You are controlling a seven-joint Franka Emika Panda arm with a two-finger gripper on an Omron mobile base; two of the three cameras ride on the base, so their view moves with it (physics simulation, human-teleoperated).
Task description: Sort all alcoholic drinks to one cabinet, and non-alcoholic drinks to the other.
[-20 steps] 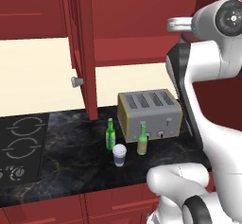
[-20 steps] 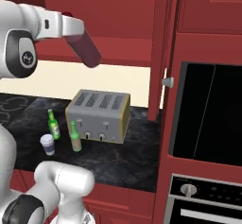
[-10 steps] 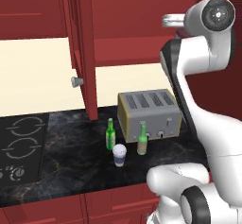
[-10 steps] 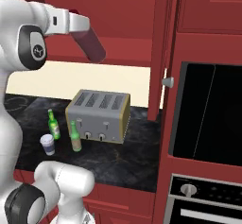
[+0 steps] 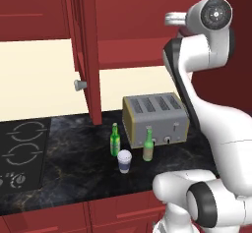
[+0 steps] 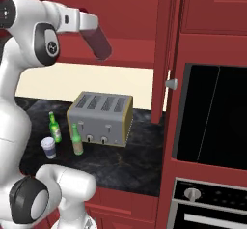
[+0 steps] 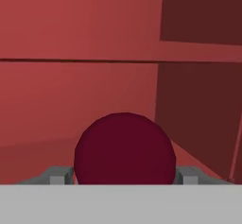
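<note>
Arm swung further w/ juice bottle [image 6: 99, 42] pinched in gripper [image 7: 124, 176]; toaster [image 6: 101, 118], open cabinet door [image 6: 163, 54] nearby.

Even, shadowless rendered light; slightly soft.

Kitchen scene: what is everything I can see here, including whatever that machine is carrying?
Green bottles: two, one bright, one olive, on the counter before the toaster.
White cup: one, dark sleeve, in front of the bottles.
Toaster: one, grey, at the back of the counter.
Counter: one, dark marble.
Stove: one, black, left of the counter.
Cabinets: red, above, doors open.
Oven: one, black, right.
Juice bottle: one, maroon, held high at the cabinet.
Fingers: grey, closed on the juice bottle.
</note>
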